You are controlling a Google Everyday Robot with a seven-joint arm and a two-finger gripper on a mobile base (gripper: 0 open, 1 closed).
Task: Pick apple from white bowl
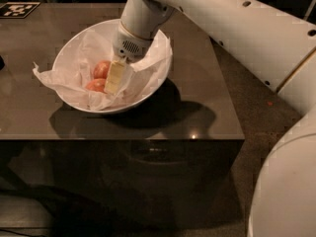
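Observation:
The white bowl [74, 48] stands on the dark table, left of centre, lined with crumpled white paper [59, 78]. Two red-orange apples show inside it: one [101, 68] further back and one [95, 85] nearer the front, close together. My gripper [115, 79] reaches down into the bowl from the upper right. Its cream tip sits right beside both apples on their right and covers part of them. Whether it touches or holds an apple is hidden. A third apple does not show.
The table [197, 107] has its front edge just below the bowl and its right edge near the speckled floor [252, 93]. A black-and-white marker tag [17, 9] lies at the far left corner. A dark object [1, 62] pokes in at the left edge.

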